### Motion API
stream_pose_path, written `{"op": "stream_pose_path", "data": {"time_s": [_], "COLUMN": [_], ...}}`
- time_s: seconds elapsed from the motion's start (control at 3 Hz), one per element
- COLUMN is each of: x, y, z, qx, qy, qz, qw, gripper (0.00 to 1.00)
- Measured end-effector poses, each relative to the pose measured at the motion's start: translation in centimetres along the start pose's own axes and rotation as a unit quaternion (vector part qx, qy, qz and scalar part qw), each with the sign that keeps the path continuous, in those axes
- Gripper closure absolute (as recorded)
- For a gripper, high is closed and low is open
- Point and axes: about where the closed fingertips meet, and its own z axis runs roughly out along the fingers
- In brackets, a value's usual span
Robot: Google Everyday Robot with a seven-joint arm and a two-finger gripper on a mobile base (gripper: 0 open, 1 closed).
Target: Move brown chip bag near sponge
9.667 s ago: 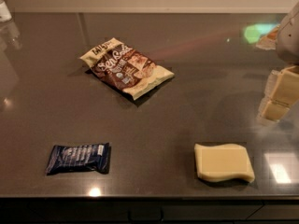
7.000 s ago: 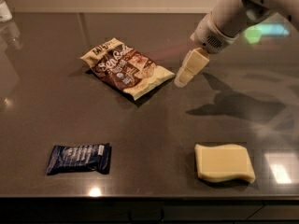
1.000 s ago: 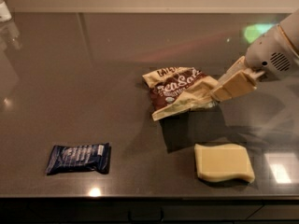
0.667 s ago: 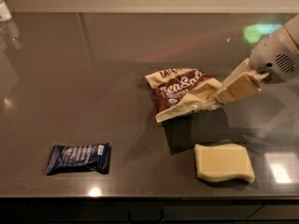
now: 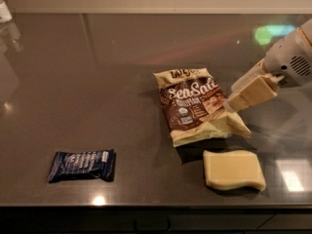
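The brown chip bag point(image 5: 194, 106) has a dark brown centre with white "Sea Salt" lettering and cream ends. It sits at the centre right of the dark table, its lower edge just above the sponge point(image 5: 234, 170). The sponge is a flat pale yellow slab with wavy edges near the front edge. My gripper point(image 5: 230, 106) reaches in from the right. It is open just off the bag's right edge, above the table, with a shadow under the bag's lower end.
A small dark blue wrapped bar point(image 5: 83, 165) lies at the front left. A white object point(image 5: 4, 11) stands at the far left back corner. The table's front edge point(image 5: 146, 206) runs just below the sponge and the bar.
The bag has moved a little down and right, closer to the sponge. It has turned from tilted to nearly flat, face up. My gripper has moved with it.
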Motion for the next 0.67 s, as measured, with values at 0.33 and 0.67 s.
{"op": "stream_pose_path", "data": {"time_s": [0.33,0.67], "x": [-0.13,-0.14], "y": [0.07,0.07], "z": [0.06,0.06], "qx": [0.000,0.000], "qy": [0.000,0.000], "qz": [-0.002,-0.002], "qw": [1.0000,1.0000], "gripper": [0.00,0.00]}}
